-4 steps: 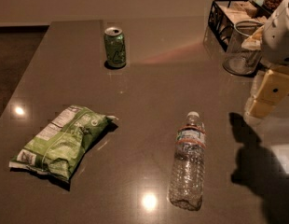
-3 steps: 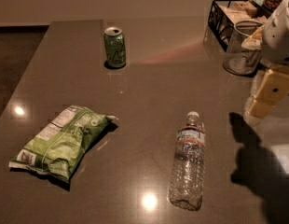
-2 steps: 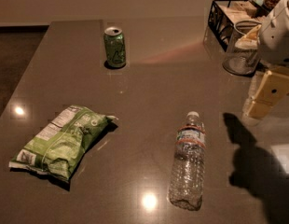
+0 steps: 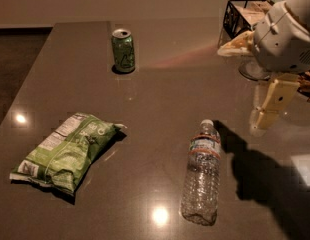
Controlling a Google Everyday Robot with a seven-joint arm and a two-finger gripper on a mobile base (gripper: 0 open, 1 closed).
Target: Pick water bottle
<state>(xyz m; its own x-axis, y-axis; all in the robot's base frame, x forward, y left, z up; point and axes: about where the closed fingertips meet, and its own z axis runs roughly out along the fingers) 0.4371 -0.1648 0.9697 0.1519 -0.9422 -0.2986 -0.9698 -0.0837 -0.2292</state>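
Camera view: pincer (image 4: 262,123) hangs R of water bottle (image 4: 201,176), no contact; open/shut can't tell.

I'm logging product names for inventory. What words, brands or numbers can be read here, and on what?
Nothing reads clearly.
water bottle label: print too blurred to read.
green can: markings too blurred.
green snack bag: pale panel of print, unreadable.
gripper, above the table right of the bottle: no text visible.

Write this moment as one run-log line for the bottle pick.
phase: pre-grasp | gripper: above table, right of water bottle, apart | water bottle: lying on table, ungrasped | nearby: green can, chip bag
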